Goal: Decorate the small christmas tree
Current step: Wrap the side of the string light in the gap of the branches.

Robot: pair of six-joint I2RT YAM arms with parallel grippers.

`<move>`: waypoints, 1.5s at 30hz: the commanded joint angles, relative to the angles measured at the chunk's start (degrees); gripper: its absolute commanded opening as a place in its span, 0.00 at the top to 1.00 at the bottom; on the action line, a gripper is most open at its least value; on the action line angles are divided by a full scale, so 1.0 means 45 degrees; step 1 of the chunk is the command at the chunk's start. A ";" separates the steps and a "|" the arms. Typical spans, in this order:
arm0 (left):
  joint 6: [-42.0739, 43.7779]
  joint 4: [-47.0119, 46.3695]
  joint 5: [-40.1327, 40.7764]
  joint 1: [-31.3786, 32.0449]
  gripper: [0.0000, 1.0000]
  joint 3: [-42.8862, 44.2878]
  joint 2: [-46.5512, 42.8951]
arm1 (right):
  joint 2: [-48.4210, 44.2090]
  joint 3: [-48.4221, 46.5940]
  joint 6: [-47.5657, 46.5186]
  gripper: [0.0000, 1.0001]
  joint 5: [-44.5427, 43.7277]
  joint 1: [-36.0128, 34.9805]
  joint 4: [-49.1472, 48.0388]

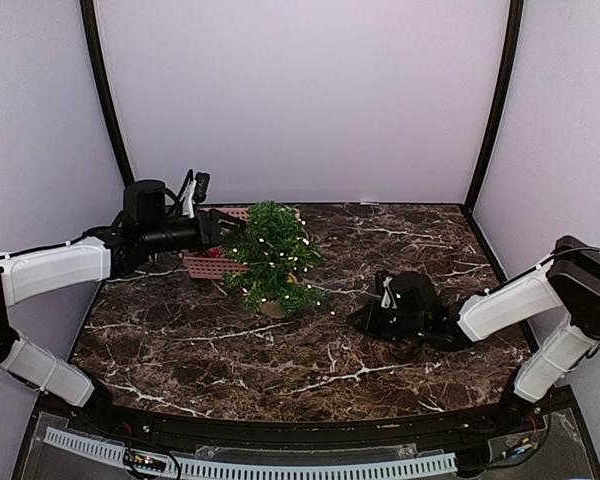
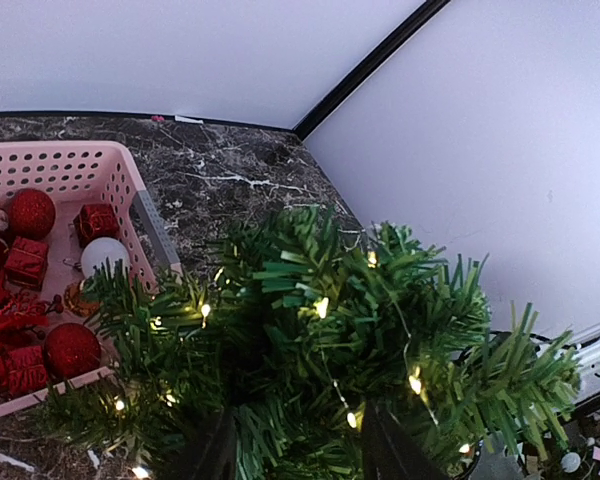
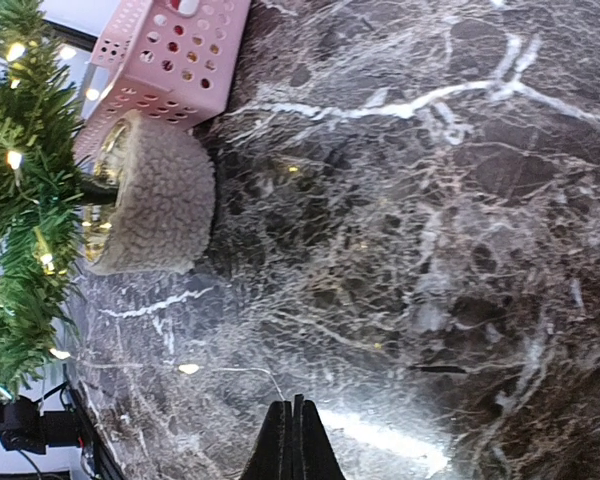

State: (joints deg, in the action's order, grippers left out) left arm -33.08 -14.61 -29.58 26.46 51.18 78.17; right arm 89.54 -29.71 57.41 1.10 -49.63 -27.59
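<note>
The small christmas tree stands just left of centre in the top view, upright in its tan pot on the table. It is right beside the pink basket, probably so that decorations have only a short way to travel. The basket holds red baubles, small red parcels and a white ball. The tree already carries a string of lit lights. The left gripper reaches in from the upper left, its jaws part-way apart with the top branches between them. This looks like placing or adjusting something in the foliage. Whether it is pinching a branch, holding an ornament or nothing at all I cannot tell, since the needles hide the gap. The right gripper is clenched on the thin wire end of the light string and lies low on the table, right of centre and well apart from the tree. That seems to keep it out of the other arm's way.
</note>
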 commanded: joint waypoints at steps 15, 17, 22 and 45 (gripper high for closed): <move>0.1457 0.2150 -0.0199 -0.0938 0.24 -0.0524 -0.3534 | 0.0172 -0.0045 -0.0329 1.00 -0.0382 0.0110 -0.0173; 0.1282 0.2329 -0.0244 -0.0938 0.21 -0.0969 -0.4089 | 0.0129 -0.0072 -0.0434 1.00 -0.0327 0.0110 -0.0160; 0.0246 0.2530 -0.0433 -0.0886 0.20 -0.2728 -0.5188 | -0.0308 -0.0352 -0.0819 1.00 -0.0328 0.0110 0.0226; -0.2024 -0.1867 -0.0947 0.1965 0.16 -0.5304 -0.1958 | 0.0085 -0.3588 -0.3131 1.00 -0.0394 0.1535 0.2771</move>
State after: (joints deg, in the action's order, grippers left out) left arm -41.21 -17.28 -32.42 34.52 27.88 67.77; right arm 89.52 -43.88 45.47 -1.30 -43.62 -16.34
